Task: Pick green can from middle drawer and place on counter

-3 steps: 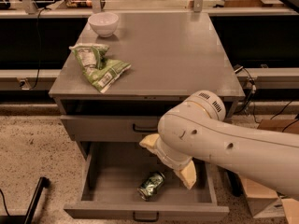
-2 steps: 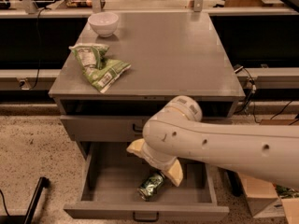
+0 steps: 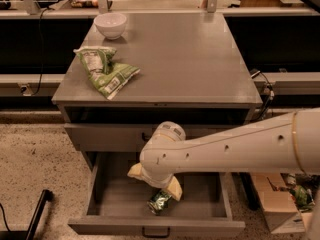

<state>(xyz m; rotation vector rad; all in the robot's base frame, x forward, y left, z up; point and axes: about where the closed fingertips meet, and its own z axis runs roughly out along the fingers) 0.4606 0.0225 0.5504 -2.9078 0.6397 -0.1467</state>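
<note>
One can is your target: the green can (image 3: 159, 201) lies on its side on the floor of the open middle drawer (image 3: 105, 206), close to the front wall and a little right of centre. Your pincer (image 3: 154, 183) hangs inside the drawer just above it, its cream fingers (image 3: 174, 189) spread apart with nothing between them. The right one sits very near the can's upper end, and you cannot tell whether it touches.

Shift the pincer forward until the can lies midway between the fingers, and turn the wrist so they straddle the round body, not the shiny ends. Lower until both flank the can near the floor, then close gently, since thin aluminium probably dents or rolls away. Lift straight up past the drawer walls before swinging to the bench (image 3: 195, 59). Its right half, well apart from the snack bag (image 3: 106, 73) and white bowl (image 3: 110, 24), looks the safest spot.
</note>
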